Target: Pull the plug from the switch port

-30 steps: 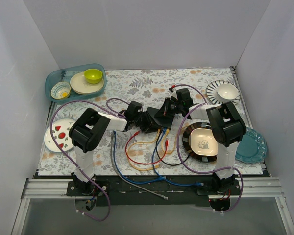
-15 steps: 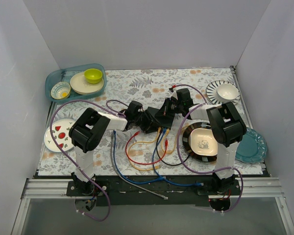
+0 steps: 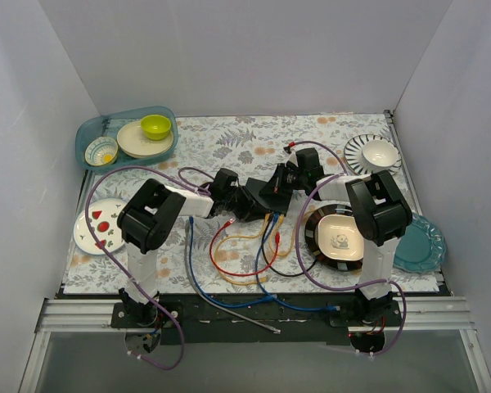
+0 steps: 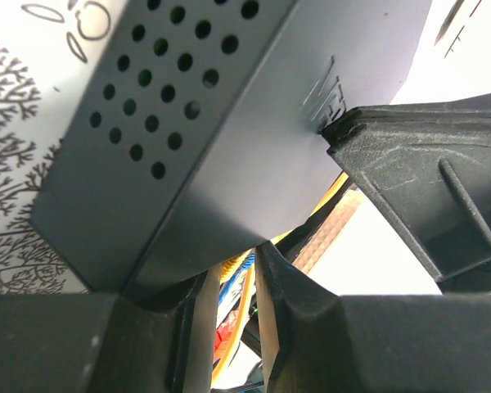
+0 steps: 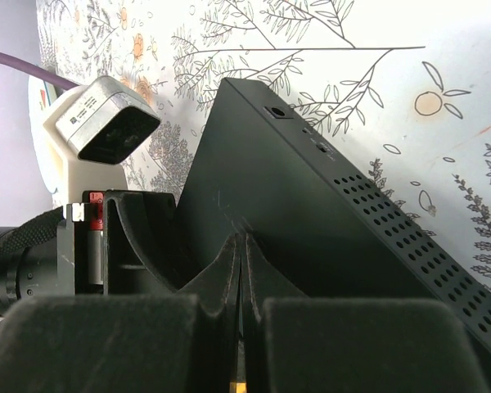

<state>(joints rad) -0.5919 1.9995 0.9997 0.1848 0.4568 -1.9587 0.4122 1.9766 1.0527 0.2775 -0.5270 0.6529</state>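
Note:
The black switch [image 3: 268,196] sits mid-table, tilted, between both grippers. In the left wrist view its perforated side and matte face [image 4: 229,123] fill the upper middle of the frame. Yellow and blue cable plugs [image 4: 239,272] show at its lower edge. My left gripper [image 4: 236,262] is at that edge with a narrow gap between its jaws; a yellow cable runs through the gap, and whether it is pinched is unclear. My right gripper [image 5: 243,237] is shut, its tips pressed on the switch's top face [image 5: 327,246]. From above the left gripper [image 3: 244,203] and right gripper [image 3: 282,188] meet at the switch.
Blue, red, yellow and black cables [image 3: 245,262] loop toward the near edge. A black-rimmed panda plate [image 3: 317,246] and teal plate [image 3: 421,246] lie at right, a striped plate with bowl [image 3: 358,146] behind. A blue tray [image 3: 94,124] holds dishes at back left; a strawberry plate [image 3: 94,225] lies left.
The left arm has edged slightly right toward the switch. The right arm and the switch have stayed put.

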